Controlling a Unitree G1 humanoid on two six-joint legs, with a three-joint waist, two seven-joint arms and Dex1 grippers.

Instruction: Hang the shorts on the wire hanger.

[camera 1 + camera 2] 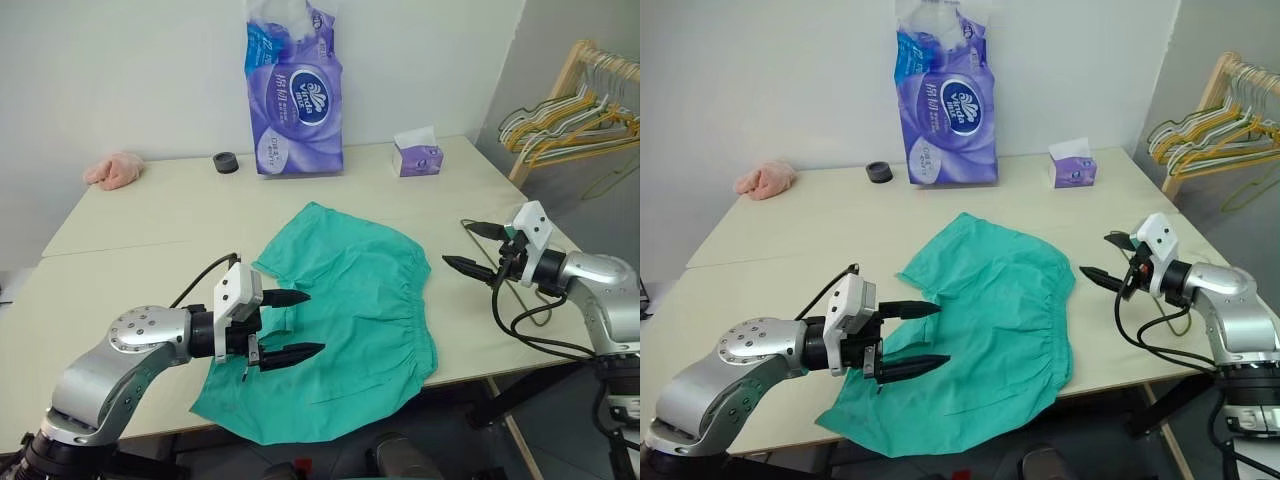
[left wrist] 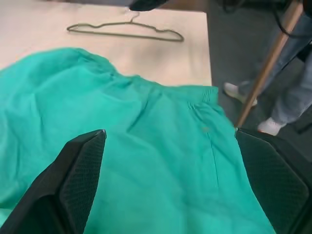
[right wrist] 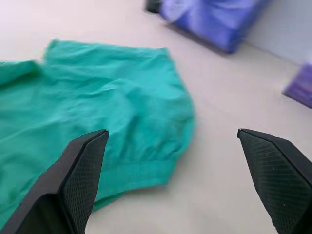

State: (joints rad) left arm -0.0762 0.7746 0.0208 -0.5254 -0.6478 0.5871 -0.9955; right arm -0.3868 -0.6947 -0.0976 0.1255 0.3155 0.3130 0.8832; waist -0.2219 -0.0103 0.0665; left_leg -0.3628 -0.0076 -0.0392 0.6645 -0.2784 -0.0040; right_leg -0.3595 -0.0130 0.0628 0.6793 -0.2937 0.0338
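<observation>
On the pale bench [image 1: 120, 250] seen from the head, the teal shorts [image 1: 345, 300] lie flat near the front edge, with one corner hanging a little over it. The left gripper [image 1: 290, 326] hovers just over the near left side of the shorts, its fingers spread wide and holding nothing. The right gripper [image 1: 474, 248] sits off to the right of the shorts, above the bench edge, and its fingers are spread and empty too. Far back stand a purple tissue pack [image 1: 293, 95], a small tissue box [image 1: 417, 157], a dark roll [image 1: 226, 162] and a pink cloth lump [image 1: 113, 170]. A wooden rack of hangers [image 1: 575, 115] stands far right, off the bench. From the left wrist, the shorts fill the space between the spread fingers [image 2: 78, 175], and the wire hanger [image 2: 126, 32] lies flat on the bench past the waistband, apart from the cloth. A person's legs [image 2: 292, 87] stand beside the bench there. From the right wrist, the shorts lie to one side and bare bench shows between the wide fingers [image 3: 80, 175]. The soft cloth could bunch up or slide off the near edge if only one layer gets pinched. The thin wire may also be hard to pick up because it lies so flat.
</observation>
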